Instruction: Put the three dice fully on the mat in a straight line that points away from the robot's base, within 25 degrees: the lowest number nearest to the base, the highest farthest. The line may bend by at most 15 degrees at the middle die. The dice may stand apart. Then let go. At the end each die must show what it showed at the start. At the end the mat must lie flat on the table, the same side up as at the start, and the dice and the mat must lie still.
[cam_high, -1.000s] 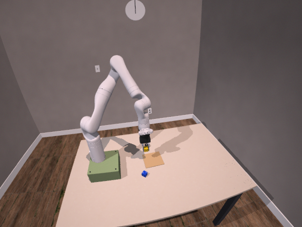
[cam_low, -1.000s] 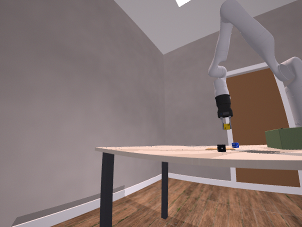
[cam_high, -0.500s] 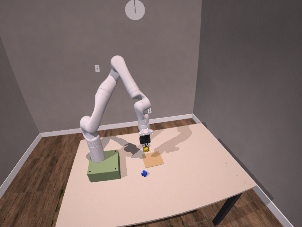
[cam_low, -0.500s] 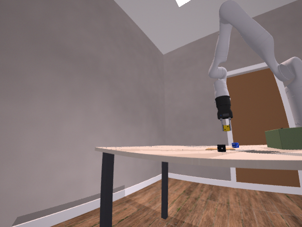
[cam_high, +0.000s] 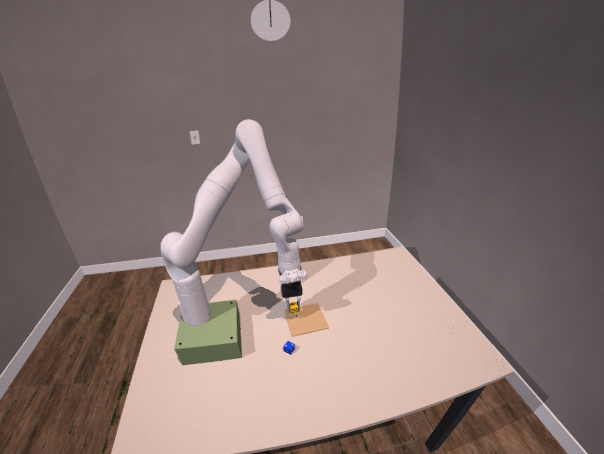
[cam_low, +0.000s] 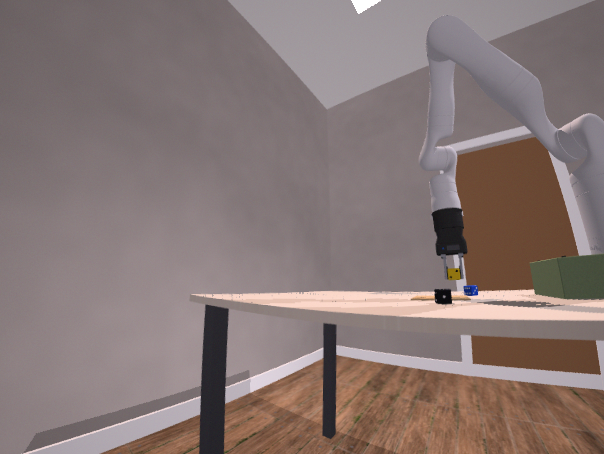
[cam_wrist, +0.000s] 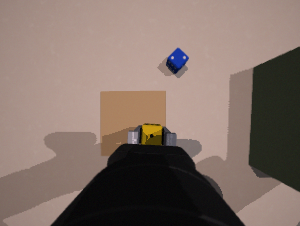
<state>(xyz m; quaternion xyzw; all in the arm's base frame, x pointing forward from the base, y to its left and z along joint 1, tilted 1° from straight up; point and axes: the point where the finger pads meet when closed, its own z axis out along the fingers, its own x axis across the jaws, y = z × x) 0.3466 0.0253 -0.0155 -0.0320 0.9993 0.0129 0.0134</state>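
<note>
Three dice in play, but the small black die (cam_low: 443, 296) shows only in the exterior view; in the top view it's behind the arm/claw, and in the wrist view it's out of sight. From that low angle can't tell whether it sits on the thin square tan mat (cam_high: 308, 320) or just beside it. Pips on the black and yellow dice too small to read for sure.

Two-finger gripper (cam_high: 295, 306) is clamped on the small yellow die (cam_high: 295, 307), fingers on either side. Yellow die hangs clear above the mat, not touching; wrist view puts it over the mat's edge nearest the camera, twds one corner.

Small blue cube die (cam_high: 289, 347) w/ white pips rests on the beige table top (cam_high: 380, 345), off the mat, near it but apart, on the side twds the table's front edge. Two pips show on one face in the wrist view.

Mat lies flat, tan. Green box-shaped robot base (cam_high: 208, 332) stands well apart from the mat. Table stretches wide past the mat on the side away from the base.
</note>
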